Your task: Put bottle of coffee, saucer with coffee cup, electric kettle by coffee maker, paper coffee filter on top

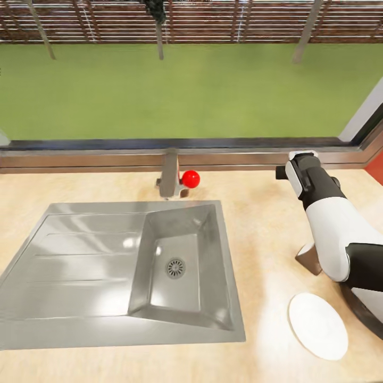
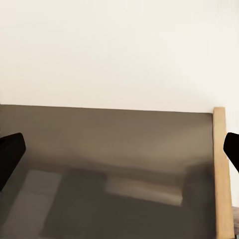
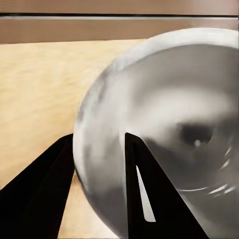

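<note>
Head view: looks down on the kitchen countertop (image 1: 266,229), beige, with an inset steel sink (image 1: 101,266) and a faucet (image 1: 169,178) carrying a red knob (image 1: 190,178) below the window. Finds the saucer (image 1: 318,325) lying flat and bare on the counter to the right of the sink, near the front edge. Shows the right arm (image 1: 330,229) stretching over the counter just beyond the saucer, toward the window sill.

Left wrist view: catches the left gripper (image 2: 119,149) with its dark fingertips (image 2: 10,154) well apart at the two edges of the frame, holding nothing. Faces a dark grey panel under a pale wall.

Right wrist view: puts the right gripper (image 3: 99,137) astride the wall of the coffee cup (image 3: 164,109), one finger outside and one inside, apparently pinched onto the rim. Places the cup above the beige counter, with the sill behind. Reveals a glossy interior with nothing in it.

Handling, as a judgement: light, stiff, smooth and breakable, so liable to swivel or slip in a rim pinch. Calls for keeping hold across the wall, lowering slowly and setting down centred on the saucer before letting go.
</note>
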